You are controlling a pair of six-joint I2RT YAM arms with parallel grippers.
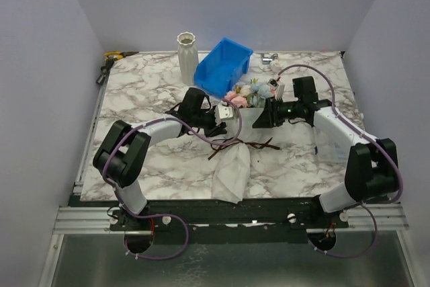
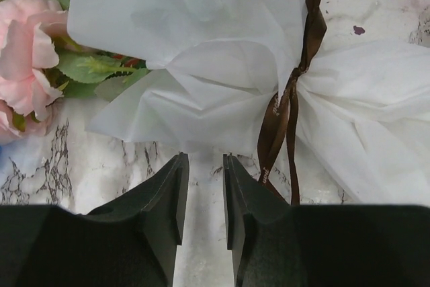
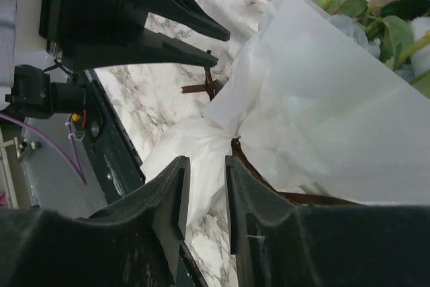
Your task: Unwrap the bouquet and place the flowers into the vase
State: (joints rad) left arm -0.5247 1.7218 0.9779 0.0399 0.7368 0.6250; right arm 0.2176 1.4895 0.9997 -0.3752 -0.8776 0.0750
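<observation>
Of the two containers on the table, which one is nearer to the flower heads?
The blue plastic bin, close behind them; the tall ribbed off-white vase stands apart, further left.

Marble-pattern table (image 1: 289, 166). One wrapped bouquet (image 1: 232, 166) lies flat between the left pincer (image 2: 201, 166) and the right pincer (image 3: 205, 166), its paper just ahead of both sets of tips. A brown ribbon (image 1: 252, 144) trails nearer than both pincers. Beyond the left pincer, a white vase (image 1: 187, 57) stands upright with a blue bin (image 1: 224, 65) beside it. Pliers (image 1: 114, 55) lie far to its left.
</observation>
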